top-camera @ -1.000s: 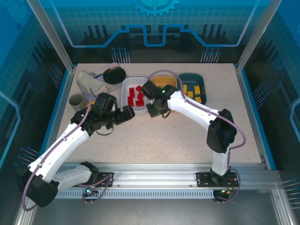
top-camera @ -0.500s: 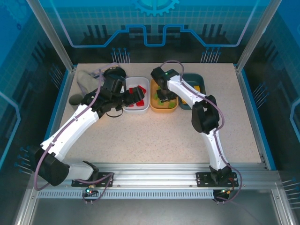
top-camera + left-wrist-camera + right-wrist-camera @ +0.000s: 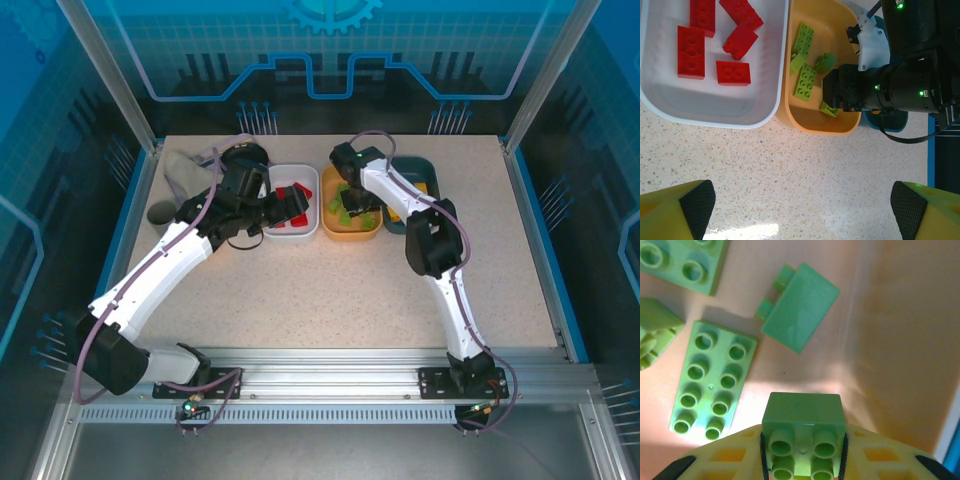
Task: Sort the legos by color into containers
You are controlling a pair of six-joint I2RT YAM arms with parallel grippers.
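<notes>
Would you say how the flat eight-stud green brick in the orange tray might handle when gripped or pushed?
The eight-stud green brick looks like rigid moulded plastic, so probably stiff and light. Lying flat, studs up, it should slide rather than roll or tip.

L gripper (image 3: 800, 210) spread wide, arm fwd | R gripper (image 3: 350, 212) pinching green lego (image 3: 802, 432), wrist down
</notes>
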